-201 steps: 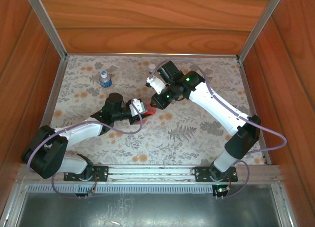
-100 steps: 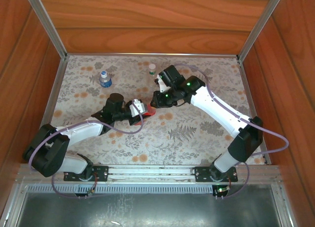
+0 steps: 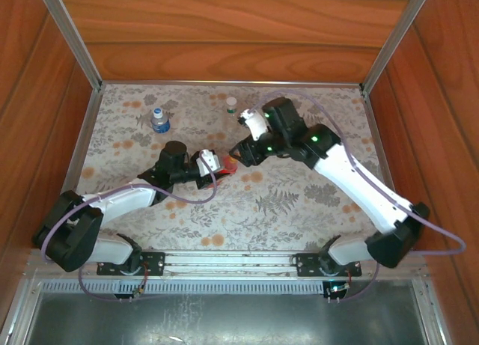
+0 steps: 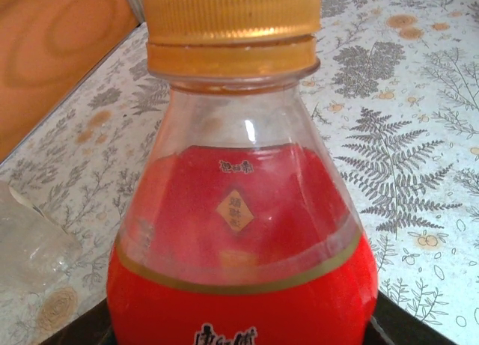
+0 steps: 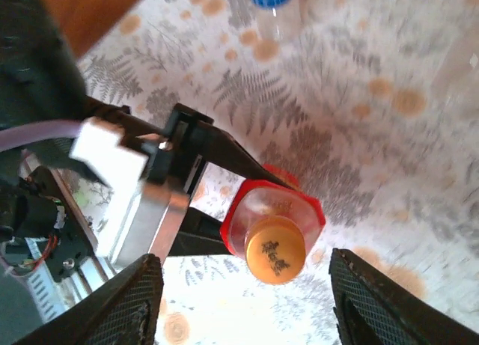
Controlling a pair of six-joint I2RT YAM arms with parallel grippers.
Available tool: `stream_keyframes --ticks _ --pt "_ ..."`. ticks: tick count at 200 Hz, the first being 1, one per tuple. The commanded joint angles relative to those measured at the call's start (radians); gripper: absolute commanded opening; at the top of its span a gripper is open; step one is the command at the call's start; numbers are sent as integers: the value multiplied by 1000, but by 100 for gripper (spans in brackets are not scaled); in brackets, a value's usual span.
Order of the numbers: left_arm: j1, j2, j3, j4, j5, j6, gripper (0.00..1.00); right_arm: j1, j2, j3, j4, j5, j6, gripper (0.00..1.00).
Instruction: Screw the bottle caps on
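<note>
So the red bottle point(image 4: 239, 285) is held near the middle of the flower-and-fern patterned tabletop point(image 3: 284, 210), a bit toward the back, with its neck pointing up. It's pinched around the lower body by the left tool point(image 3: 222, 166), whose black fingers point(image 5: 224, 154) are pressed in on it from two sides, as seen from the right wrist. Whether the bottle's base is actually resting on the tabletop can't be told from these angles. The orange cap point(image 4: 230, 19) is seated on the neck, though how tightly it's threaded can't be judged tbh. The right tool point(image 5: 244, 285) is hung directly above that cap with its two dark fingers point(image 5: 127, 307) spread wide, one on each side. The cap is not touched by either of them, and tabletop is seen through the gap on both sides. Further back on the left, a short clear bottle point(image 3: 159, 122) is stood by itself, well apart from both arms, and a blue cap point(image 3: 158, 112) is already sat on top of it. Near the back edge, just behind the right arm's wrist, a slim clear bottle point(image 3: 231, 108) is stood too, topped with a white cap point(image 3: 231, 101). In the left wrist view a blurry see-through thing point(image 4: 30, 248) is caught at the lower left edge, but what it is can't be made out.
</note>
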Motion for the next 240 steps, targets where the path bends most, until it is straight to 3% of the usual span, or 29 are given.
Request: stream_keyframes --ticks 1,27,55,110,170,190,203,240 --pt "8 -14 54 21 21 -121 50 -24 -74 -129 235 -25 -78 65" --pt "24 23 132 21 96 -291 48 -44 -137 -271 482 -33 40 65" --pt "24 76 191 21 193 -352 48 -68 -174 -365 645 12 179 65" --pt "23 104 221 20 251 -348 48 -81 -153 -411 703 -25 208 59" --pt "24 98 215 20 256 -307 49 -81 -89 -374 672 -88 177 39" --pt "21 96 213 21 242 -300 49 -81 -88 -374 668 -94 177 24" --pt "22 96 210 21 216 -296 54 -82 -91 -373 666 -92 171 18" --pt "24 89 195 22 107 -297 76 -81 -93 -369 656 -27 123 18"
